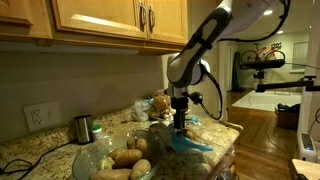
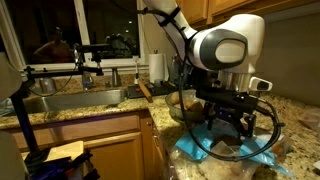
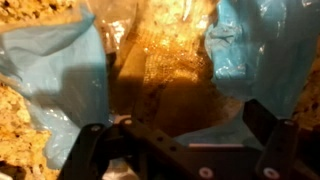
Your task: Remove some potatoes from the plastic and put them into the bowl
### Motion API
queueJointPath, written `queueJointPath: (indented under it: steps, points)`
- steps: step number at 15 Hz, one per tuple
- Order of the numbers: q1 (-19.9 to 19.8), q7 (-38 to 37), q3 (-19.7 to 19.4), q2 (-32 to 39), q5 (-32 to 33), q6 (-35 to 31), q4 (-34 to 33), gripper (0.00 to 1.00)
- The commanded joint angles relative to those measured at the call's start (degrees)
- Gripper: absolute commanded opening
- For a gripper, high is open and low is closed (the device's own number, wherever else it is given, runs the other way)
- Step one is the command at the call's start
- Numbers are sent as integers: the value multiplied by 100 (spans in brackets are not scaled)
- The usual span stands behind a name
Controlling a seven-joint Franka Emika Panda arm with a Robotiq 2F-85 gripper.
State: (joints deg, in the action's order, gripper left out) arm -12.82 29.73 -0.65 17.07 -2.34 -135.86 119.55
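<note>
End effector (image 1: 180, 127) released, above the plastic (image 3: 55, 70)
Some potatoes (image 1: 125, 157) lie in the bowl (image 1: 82, 158) beside the plastic, whose inside is blurred. Potatoes look firm and rather heavy; I would grip one across its middle.

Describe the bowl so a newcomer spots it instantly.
On the granite counter under the wooden cabinets, look beside the blue plastic bag below the hand. The bowl is the wide clear glass one holding tan potatoes, unlike the small dark metal cup nearer the wall.
</note>
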Motion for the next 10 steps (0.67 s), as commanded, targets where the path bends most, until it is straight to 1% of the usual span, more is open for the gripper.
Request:
queueJointPath:
  steps: [1,5,10]
  points:
    - [85,-211,-157,8,186,-44,82,100]
    - [73,-294,-207,231,265,-151,-65,100]
    - [69,-285,-110,527,136,-179,-301,100]
